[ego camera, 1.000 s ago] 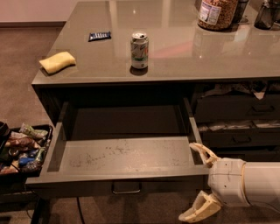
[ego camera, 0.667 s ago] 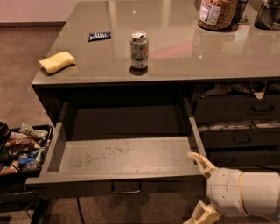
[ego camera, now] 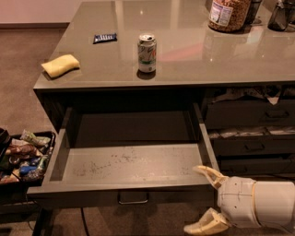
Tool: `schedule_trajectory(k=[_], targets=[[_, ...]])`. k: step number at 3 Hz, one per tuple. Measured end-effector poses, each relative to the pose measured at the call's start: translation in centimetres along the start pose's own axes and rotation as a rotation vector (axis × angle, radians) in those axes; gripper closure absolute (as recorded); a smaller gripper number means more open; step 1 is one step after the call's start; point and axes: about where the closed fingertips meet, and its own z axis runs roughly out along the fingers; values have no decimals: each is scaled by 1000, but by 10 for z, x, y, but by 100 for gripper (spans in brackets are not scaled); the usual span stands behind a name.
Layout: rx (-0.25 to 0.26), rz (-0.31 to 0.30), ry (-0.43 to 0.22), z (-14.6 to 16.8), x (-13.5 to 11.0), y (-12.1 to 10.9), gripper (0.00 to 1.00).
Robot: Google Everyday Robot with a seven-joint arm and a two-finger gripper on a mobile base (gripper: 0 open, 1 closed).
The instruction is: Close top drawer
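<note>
Top drawer (ego camera: 129, 167) lies crosswise, front nearward; jaws bottom-right.

The desk top (ego camera: 193, 60) shines glossy and smooth, mirroring a metal drink can (ego camera: 147, 53) and a clear jar (ego camera: 228, 14) with a paper label. A yellow sponge (ego camera: 60, 65) on it looks soft and porous. Below, the top drawer (ego camera: 133, 163) shows matt grey-olive panels, its floor dull and speckled with dust, its small loop handle (ego camera: 132, 199) metal. At the drawer's front right corner, the gripper (ego camera: 191, 199), fingers spread apart, is cream and plastic-looking on a smooth white casing. Crumpled paper (ego camera: 239, 94) pokes from the narrower drawers. Short-piled carpet (ego camera: 23, 69) covers the floor.
</note>
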Motion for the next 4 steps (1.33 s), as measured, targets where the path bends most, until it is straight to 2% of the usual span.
schedule_trajectory(k=[2, 3, 4], targets=[[0, 0, 0, 0, 0, 0, 65], [-13, -47, 17, -1, -6, 0, 88], [-20, -69, 34, -1, -10, -1, 100]])
